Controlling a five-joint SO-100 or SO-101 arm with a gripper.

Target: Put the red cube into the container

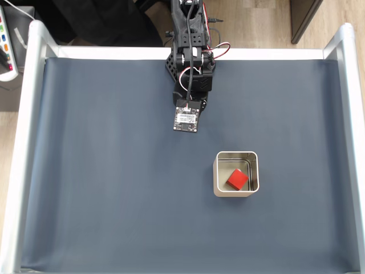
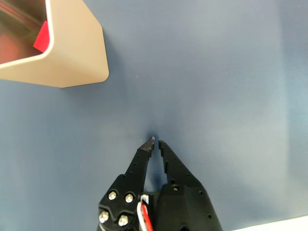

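Fixed view, looking straight down: the container point(image 1: 236, 174), a square silver-grey tin with rounded corners, sits on the dark blue-grey mat point(image 1: 114, 188) that covers the tabletop, right of centre. The red cube point(image 1: 238, 180) lies inside it, turned at an angle to the walls and resting toward the tin's lower right part. The black arm point(image 1: 191, 51) reaches in from the top edge, with red, white and black wires looping along it and a small circuit board point(image 1: 186, 119) hanging at its lower end. The arm ends well apart from the container, up and to the left of it. Pale metal rails point(image 1: 25, 148) frame the mat on the left, top and right.

Wrist view: the gripper point(image 2: 155, 142) enters from the bottom edge, its two black fingers drawn together so the tips nearly meet, leaving only a thin slit between them; nothing is between them. The tips sit over bare mat and seem close to it, though contact cannot be told. The container's rounded corner point(image 2: 72, 53) fills the upper left, clear of the gripper, and a sliver of the red cube point(image 2: 41, 36) shows over its rim, with a reddish reflection on the shiny inner wall beside it.
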